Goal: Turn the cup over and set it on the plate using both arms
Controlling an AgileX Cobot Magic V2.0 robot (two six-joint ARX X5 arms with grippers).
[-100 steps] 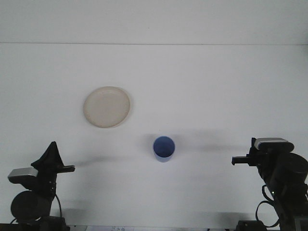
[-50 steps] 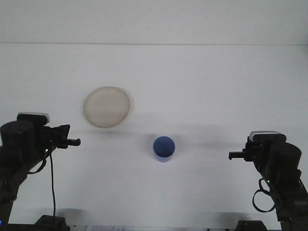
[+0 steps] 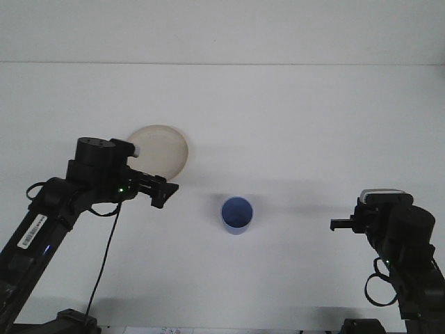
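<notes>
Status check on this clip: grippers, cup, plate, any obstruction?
Left gripper out over the table, beside the blue cup, empty. Right gripper low at right, empty. Cup on the table, opening showing. Plate partly hidden by left arm. Nothing between gripper and cup.

A small white label with dark print sits on the black left arm link [image 3: 33,227]; its characters are too small to read.

A white table [image 3: 299,118] fills nearly the whole view, its surface plain and evenly lit, with soft grey shadows falling across it. Along the top runs a pale, bare wall [image 3: 222,28], meeting the table's far edge.
</notes>
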